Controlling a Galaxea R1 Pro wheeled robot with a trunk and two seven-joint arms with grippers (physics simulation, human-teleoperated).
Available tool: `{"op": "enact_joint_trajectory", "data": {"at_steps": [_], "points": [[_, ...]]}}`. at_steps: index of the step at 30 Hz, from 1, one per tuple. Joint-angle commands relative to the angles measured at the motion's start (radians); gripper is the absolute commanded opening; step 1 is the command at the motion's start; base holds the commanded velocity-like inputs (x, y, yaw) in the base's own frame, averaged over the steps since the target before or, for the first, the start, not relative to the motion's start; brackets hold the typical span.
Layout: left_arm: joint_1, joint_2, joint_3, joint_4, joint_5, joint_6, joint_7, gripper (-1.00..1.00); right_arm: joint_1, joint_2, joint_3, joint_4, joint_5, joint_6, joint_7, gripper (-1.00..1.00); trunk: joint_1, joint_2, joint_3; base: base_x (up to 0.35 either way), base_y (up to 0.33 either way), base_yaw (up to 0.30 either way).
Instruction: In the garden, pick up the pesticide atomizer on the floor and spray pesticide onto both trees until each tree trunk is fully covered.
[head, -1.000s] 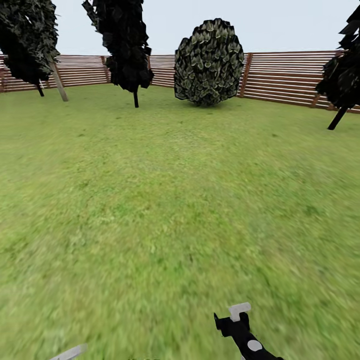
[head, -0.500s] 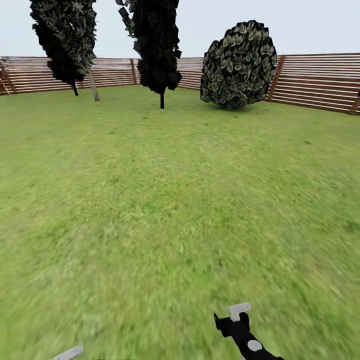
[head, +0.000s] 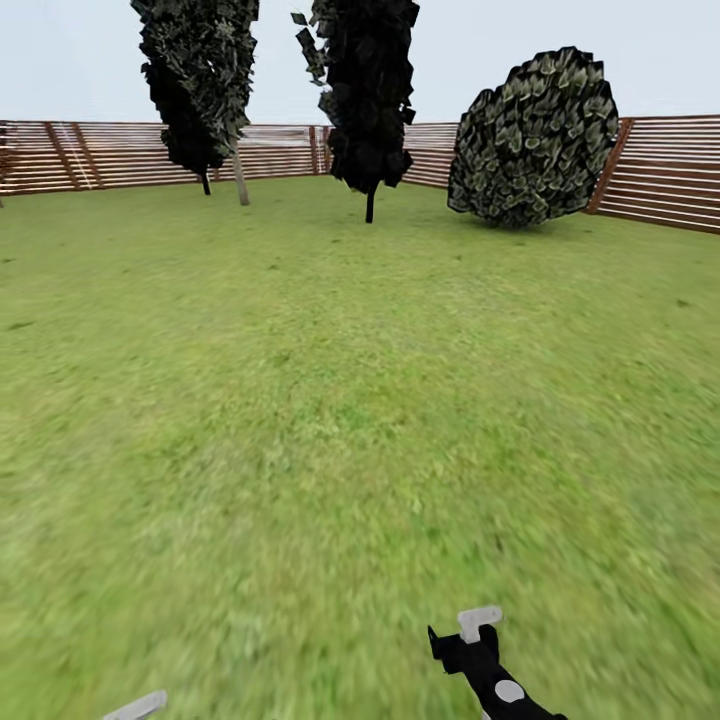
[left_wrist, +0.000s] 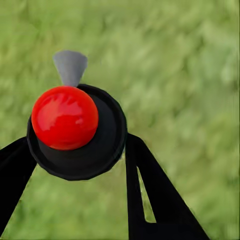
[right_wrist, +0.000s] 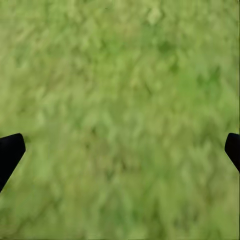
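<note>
In the left wrist view my left gripper (left_wrist: 77, 145) is shut on the pesticide atomizer (left_wrist: 95, 145). I see it from above as a black round body with a red dome and a grey nozzle. A pale grey tip (head: 135, 705) at the head view's bottom left edge matches that nozzle. My right gripper (right_wrist: 120, 150) is open over bare grass, with nothing between its fingers. My right arm's black end (head: 480, 655), with a white round spot and a grey T-piece, juts in at the bottom. The trees and their trunks are in view.
The garden lawn (head: 300, 400) stretches ahead to a brown slatted fence (head: 100, 155). At the back stand three tall dark-leaved plants on thin stems (head: 238, 180) (head: 370, 205) and a round leafy bush (head: 530, 140).
The head camera has swung left, so the fence, the bush and the tall plants have slid right in the picture. Both arms keep the same pose.
</note>
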Motion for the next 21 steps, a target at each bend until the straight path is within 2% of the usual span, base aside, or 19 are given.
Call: {"op": "enact_joint_trajectory", "data": {"at_steps": [1, 21], "points": [[0.000, 0.000, 0.000, 0.000, 0.000, 0.000, 0.001, -1.00, 0.000, 0.000, 0.000, 0.000, 0.000, 0.000, 0.000, 1.00, 0.000, 0.000, 0.001, 0.000, 0.306, 0.222], [0.000, 0.000, 0.000, 0.000, 0.000, 0.000, 0.001, -1.00, 0.000, 0.000, 0.000, 0.000, 0.000, 0.000, 0.000, 1.00, 0.000, 0.000, 0.022, 0.000, 0.306, 0.222]]}}
